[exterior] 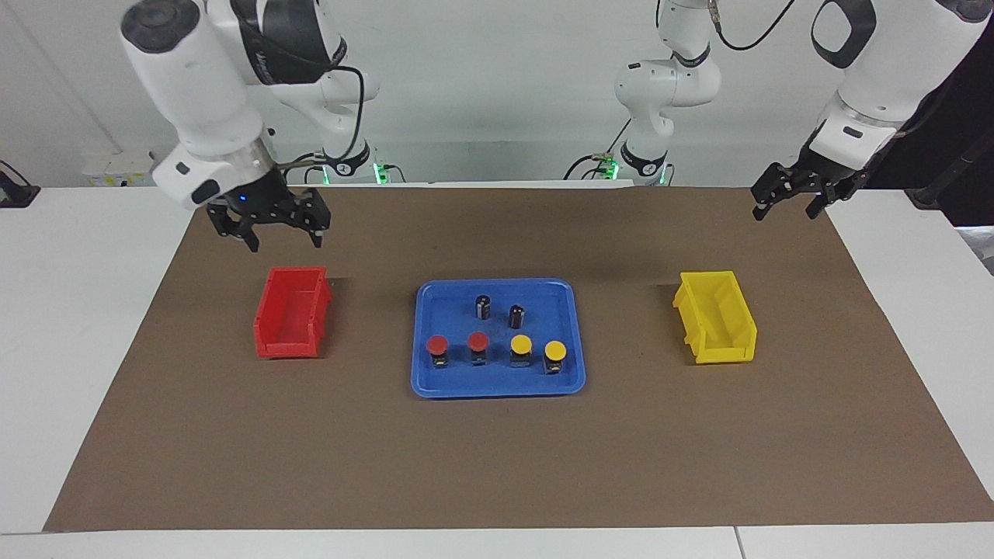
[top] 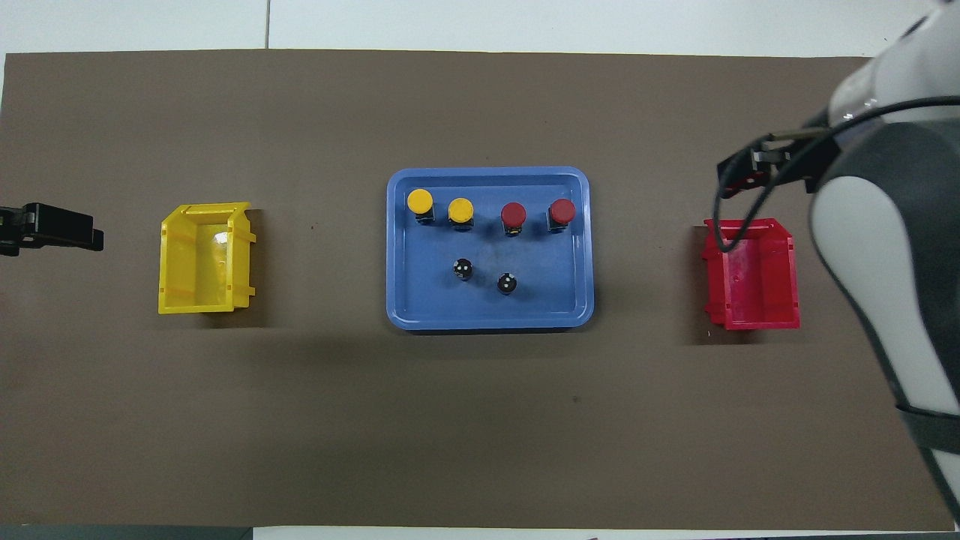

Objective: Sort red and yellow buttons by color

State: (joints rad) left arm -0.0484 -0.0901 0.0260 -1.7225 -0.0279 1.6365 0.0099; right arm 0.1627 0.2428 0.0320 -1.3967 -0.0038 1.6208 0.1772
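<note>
The right gripper [exterior: 272,230], wide open and empty, is held above the red bin [exterior: 291,322]; a red button [exterior: 437,344] is best approached from straight above. Both bins are seen empty. In the blue tray [exterior: 497,388], red and yellow buttons [exterior: 520,343] are lined along the 6 o'clock edge, two dark cylinders [exterior: 483,305] at 12. The left gripper [exterior: 788,203], open and empty, is kept waiting at the yellow bin [exterior: 718,341]'s 3 o'clock.

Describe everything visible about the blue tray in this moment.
The blue tray is a shallow rectangular plastic-looking dish with rounded corners and a raised rim, lying flat on the brown mat midway between the red bin and the yellow bin. Upright inside stand two red buttons, two yellow buttons in one row, and two dark cylinders nearer the robots. No gripper touches it.
</note>
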